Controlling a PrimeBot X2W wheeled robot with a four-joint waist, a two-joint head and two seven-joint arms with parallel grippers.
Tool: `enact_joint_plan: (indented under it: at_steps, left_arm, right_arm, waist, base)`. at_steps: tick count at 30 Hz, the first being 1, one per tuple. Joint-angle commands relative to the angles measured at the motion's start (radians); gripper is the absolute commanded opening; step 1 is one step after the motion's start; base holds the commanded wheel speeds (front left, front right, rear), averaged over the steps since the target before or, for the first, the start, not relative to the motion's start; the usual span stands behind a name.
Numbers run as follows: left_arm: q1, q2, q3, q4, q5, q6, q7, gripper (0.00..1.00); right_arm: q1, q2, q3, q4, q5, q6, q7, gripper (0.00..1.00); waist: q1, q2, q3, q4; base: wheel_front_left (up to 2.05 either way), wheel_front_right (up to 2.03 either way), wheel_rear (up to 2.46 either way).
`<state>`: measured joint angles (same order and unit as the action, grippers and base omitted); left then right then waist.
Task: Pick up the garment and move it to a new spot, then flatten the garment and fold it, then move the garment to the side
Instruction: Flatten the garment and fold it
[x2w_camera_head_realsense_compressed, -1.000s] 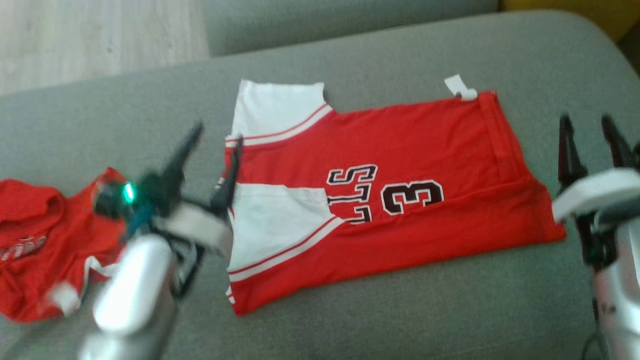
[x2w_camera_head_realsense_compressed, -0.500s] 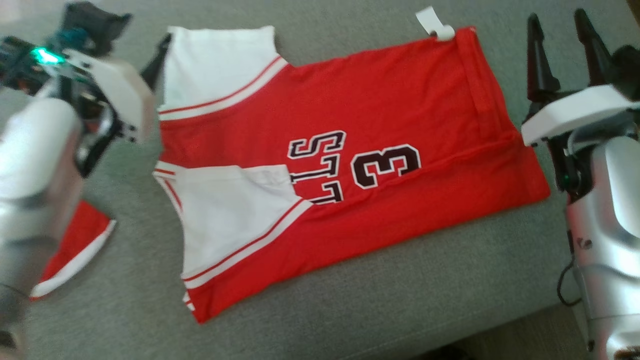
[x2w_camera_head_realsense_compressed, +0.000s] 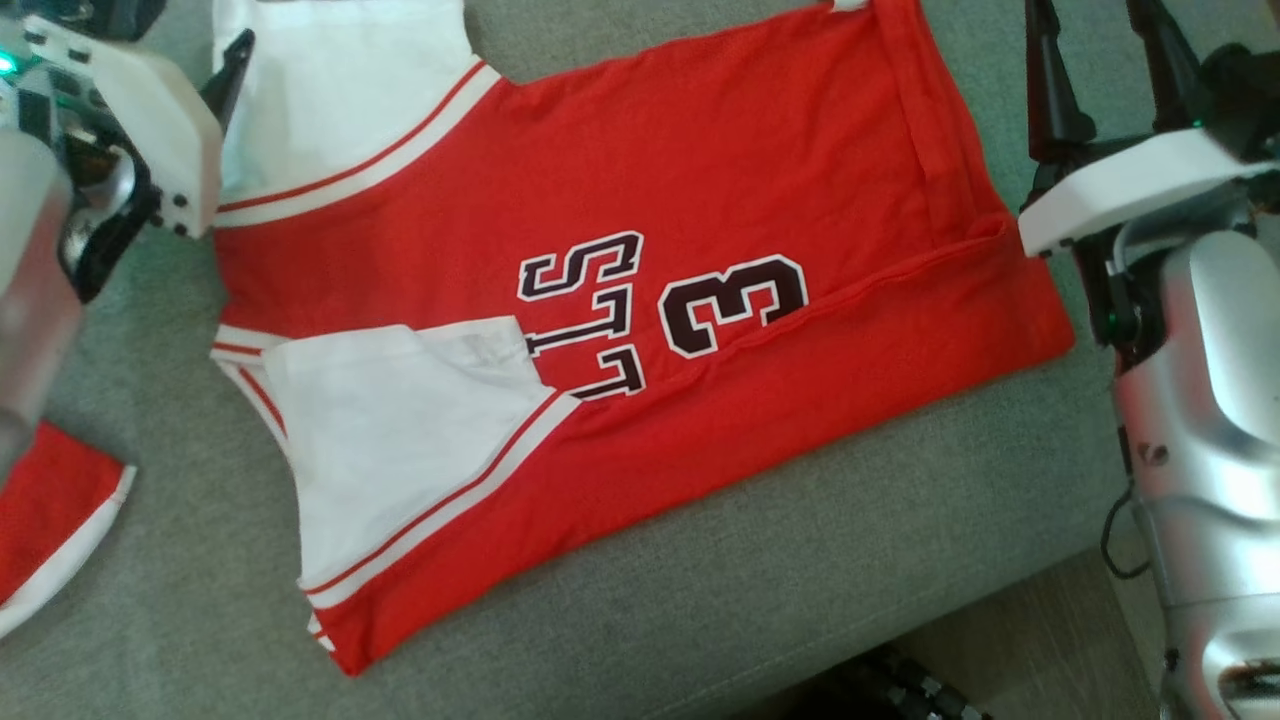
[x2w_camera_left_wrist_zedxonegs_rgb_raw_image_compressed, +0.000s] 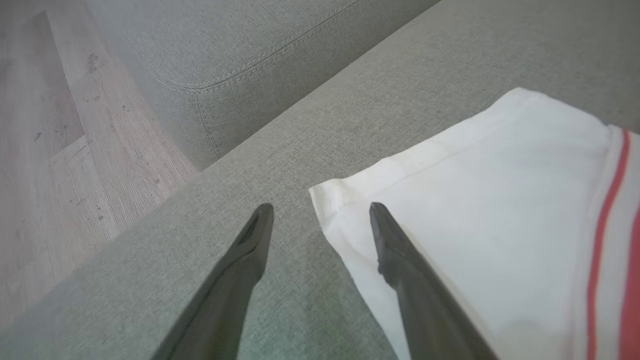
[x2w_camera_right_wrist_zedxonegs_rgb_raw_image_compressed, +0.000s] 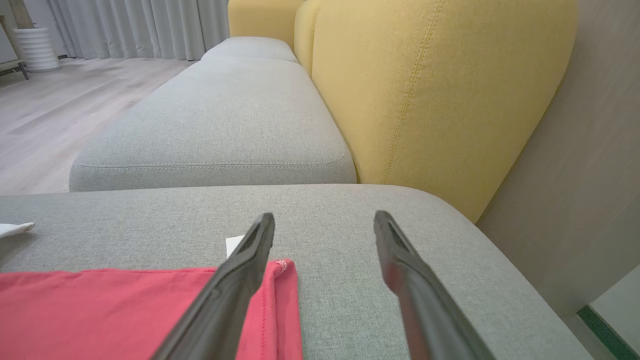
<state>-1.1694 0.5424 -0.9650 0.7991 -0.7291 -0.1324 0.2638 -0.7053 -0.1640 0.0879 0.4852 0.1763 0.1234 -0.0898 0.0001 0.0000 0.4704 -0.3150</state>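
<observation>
From the head: red jersey (x2w_camera_head_realsense_compressed: 640, 200) with white shoulder panels, lying with its near side folded over across the middle of the grey sofa seat (x2w_camera_head_realsense_compressed: 750, 600). Dark letters and a 3 face up, hem toward the seat's right end, near side close to the front edge. Second red garment (x2w_camera_head_realsense_compressed: 40, 520) at the seat's left end, apart from the jersey. Left jaws at the upper left, one dark finger (x2w_camera_head_realsense_compressed: 232, 70) at the rim of the far white panel. Right jaws at the upper right, fingers (x2w_camera_head_realsense_compressed: 1050, 90) spread, just past the hem, holding nothing. Strip of wooden floor (x2w_camera_head_realsense_compressed: 1050, 640) below the seat's front edge.

Along the left wrist: jaws wide apart, nothing between them. One finger (x2w_camera_left_wrist_zedxonegs_rgb_raw_image_compressed: 240, 280) over bare grey seat, the other (x2w_camera_left_wrist_zedxonegs_rgb_raw_image_compressed: 415, 290) over the corner of the white panel (x2w_camera_left_wrist_zedxonegs_rgb_raw_image_compressed: 500, 200); touching the cloth or not, cannot tell. Neighbouring grey cushion (x2w_camera_left_wrist_zedxonegs_rgb_raw_image_compressed: 240, 50) beyond the seat's edge.

Along the right wrist: jaws wide apart and empty. One finger (x2w_camera_right_wrist_zedxonegs_rgb_raw_image_compressed: 235, 280) over the corner of the red hem (x2w_camera_right_wrist_zedxonegs_rgb_raw_image_compressed: 125, 310), the other (x2w_camera_right_wrist_zedxonegs_rgb_raw_image_compressed: 425, 295) over bare seat. Small white tag (x2w_camera_right_wrist_zedxonegs_rgb_raw_image_compressed: 231, 245) just beyond the hem corner. Farther back, another grey seat (x2w_camera_right_wrist_zedxonegs_rgb_raw_image_compressed: 225, 115), a yellow backrest (x2w_camera_right_wrist_zedxonegs_rgb_raw_image_compressed: 425, 90) and pale curtains (x2w_camera_right_wrist_zedxonegs_rgb_raw_image_compressed: 140, 25).
</observation>
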Motion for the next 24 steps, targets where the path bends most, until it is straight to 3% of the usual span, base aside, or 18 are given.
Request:
enact_joint_plan:
  at_steps: [1,7,15,16,17,18,24]
  left_arm:
    - [-0.064,0.044,0.013,-0.007,-0.017,0.002,0.001,1.0]
    - [-0.102,0.04,-0.043,0.029,-0.081,0.002,0.014,1.0]
    - [-0.117,0.056,-0.139,0.02,-0.203,0.002,0.134,1.0]
    - [-0.119,0.058,-0.148,0.016,-0.217,0.002,0.146,0.87]
    - [-0.121,0.06,-0.155,0.013,-0.231,0.002,0.153,0.33]
    - [-0.124,0.061,-0.16,0.009,-0.245,0.002,0.157,0.0]
    - [-0.135,0.057,-0.178,-0.013,-0.297,0.002,0.116,0.0]
  right_arm:
    - [-0.031,0.005,0.013,-0.032,0.006,0.007,-0.011,1.0]
    - [-0.051,0.011,0.024,-0.039,0.008,0.007,-0.016,1.0]
    - [-0.067,0.018,0.018,-0.052,0.01,0.007,-0.047,1.0]
    - [-0.067,0.018,0.018,-0.053,0.01,0.007,-0.048,1.0]
    - [-0.068,0.017,0.017,-0.054,0.009,0.007,-0.048,1.0]
    - [-0.068,0.016,0.015,-0.054,0.009,0.007,-0.049,1.0]
    - [-0.069,0.004,0.009,-0.052,0.0,0.007,-0.044,1.0]
  waist:
    - [-0.0001,0.0,0.011,-0.009]
    - [-0.0001,0.0,0.041,-0.025]
    - [-0.0001,0.0,0.059,-0.035]
    - [-0.0001,0.0,0.059,-0.035]
    - [-0.0001,0.0,0.059,-0.034]
    - [-0.0001,0.0,0.059,-0.033]
    - [-0.0001,0.0,0.042,-0.009]
  base:
    - [0.0,0.0,0.0]
    - [0.0,0.0,0.0]
    - [0.0,0.0,0.0]
    - [0.0,0.0,0.0]
    - [0.0,0.0,0.0]
    - [0.0,0.0,0.0]
    - [0.0,0.0,0.0]
